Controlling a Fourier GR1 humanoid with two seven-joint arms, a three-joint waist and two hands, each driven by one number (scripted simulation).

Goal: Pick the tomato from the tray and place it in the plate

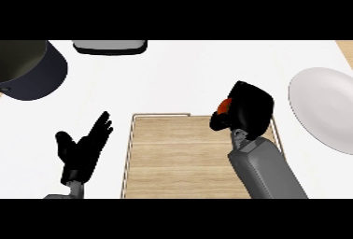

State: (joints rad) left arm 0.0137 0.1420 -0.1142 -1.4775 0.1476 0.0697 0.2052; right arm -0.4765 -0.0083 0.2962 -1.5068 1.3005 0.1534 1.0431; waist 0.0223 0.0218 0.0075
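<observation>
A red tomato (224,106) shows as a small patch at the far right of the wooden tray (176,156). My right hand (246,109) is curled round it and hides most of it, above the tray's far right corner. I cannot tell whether the tomato still touches the tray. The white plate (324,109) lies on the counter to the right of the hand, apart from it. At the left of the tray my left hand (81,149) rests open, fingers up.
A dark round pan or lid (31,70) sits at the far left corner. A grey and white appliance (110,46) stands at the far edge, left of centre. White counter stretches between the tray and the far edge.
</observation>
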